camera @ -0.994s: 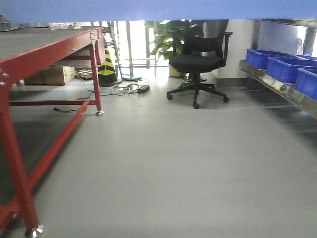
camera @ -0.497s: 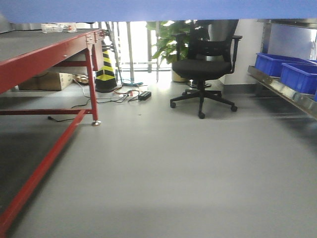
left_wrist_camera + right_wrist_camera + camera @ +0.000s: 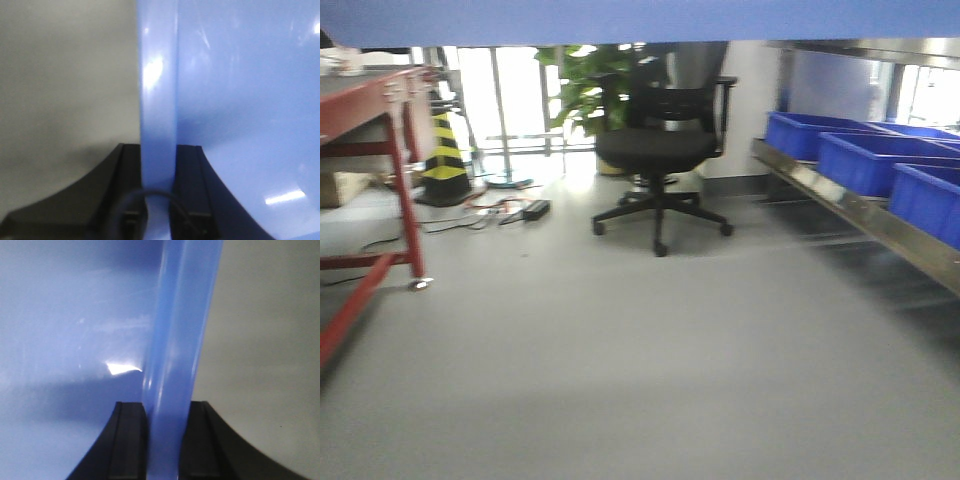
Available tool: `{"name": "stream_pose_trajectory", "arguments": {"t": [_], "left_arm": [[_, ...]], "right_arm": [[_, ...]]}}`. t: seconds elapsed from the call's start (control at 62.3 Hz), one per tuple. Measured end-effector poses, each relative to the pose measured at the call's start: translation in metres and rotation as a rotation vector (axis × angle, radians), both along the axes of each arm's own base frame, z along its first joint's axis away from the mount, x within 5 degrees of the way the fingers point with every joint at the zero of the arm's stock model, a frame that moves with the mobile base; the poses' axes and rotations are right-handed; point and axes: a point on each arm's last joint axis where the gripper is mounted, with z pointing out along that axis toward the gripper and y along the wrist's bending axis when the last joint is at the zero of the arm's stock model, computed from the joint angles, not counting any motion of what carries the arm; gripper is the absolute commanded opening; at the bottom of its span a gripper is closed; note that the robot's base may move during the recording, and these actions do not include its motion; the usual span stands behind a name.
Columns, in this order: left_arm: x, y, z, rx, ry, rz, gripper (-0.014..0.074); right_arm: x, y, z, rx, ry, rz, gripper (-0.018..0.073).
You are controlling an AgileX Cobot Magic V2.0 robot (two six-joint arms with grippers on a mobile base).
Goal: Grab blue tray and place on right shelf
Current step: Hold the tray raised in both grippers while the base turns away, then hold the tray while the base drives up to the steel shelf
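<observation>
The blue tray (image 3: 640, 20) fills the top strip of the front view, held up in the air. In the left wrist view my left gripper (image 3: 159, 200) is shut on the tray's left rim (image 3: 158, 90), one black finger on each side. In the right wrist view my right gripper (image 3: 167, 440) is shut on the tray's right rim (image 3: 180, 325), with the tray floor (image 3: 70, 340) to its left. The right shelf (image 3: 850, 205), a steel rack with a shiny front lip, runs along the right side of the front view.
Three deep dark blue bins (image 3: 865, 160) stand on the steel shelf. A black office chair (image 3: 660, 150) stands ahead at the middle with a plant behind it. The red-framed table (image 3: 380, 90) is at the left, with a striped cone (image 3: 445, 150) and cables on the floor.
The front view has swung to the right: the red table slid off to the left, and the chair and steel shelf moved toward the middle and look nearer. The tray stays held.
</observation>
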Motion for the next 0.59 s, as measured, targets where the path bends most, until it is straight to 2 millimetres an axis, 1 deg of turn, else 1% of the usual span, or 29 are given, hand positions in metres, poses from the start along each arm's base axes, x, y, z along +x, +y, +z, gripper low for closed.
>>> {"name": "stream_pose_trajectory", "arguments": {"t": [0.593], "left_arm": [[-0.0001,-0.0001,0.0,-0.001,0.001,0.0,-0.0048]], "right_arm": [[0.0,0.0,0.0,0.0,0.0,0.0,0.0056]]}}
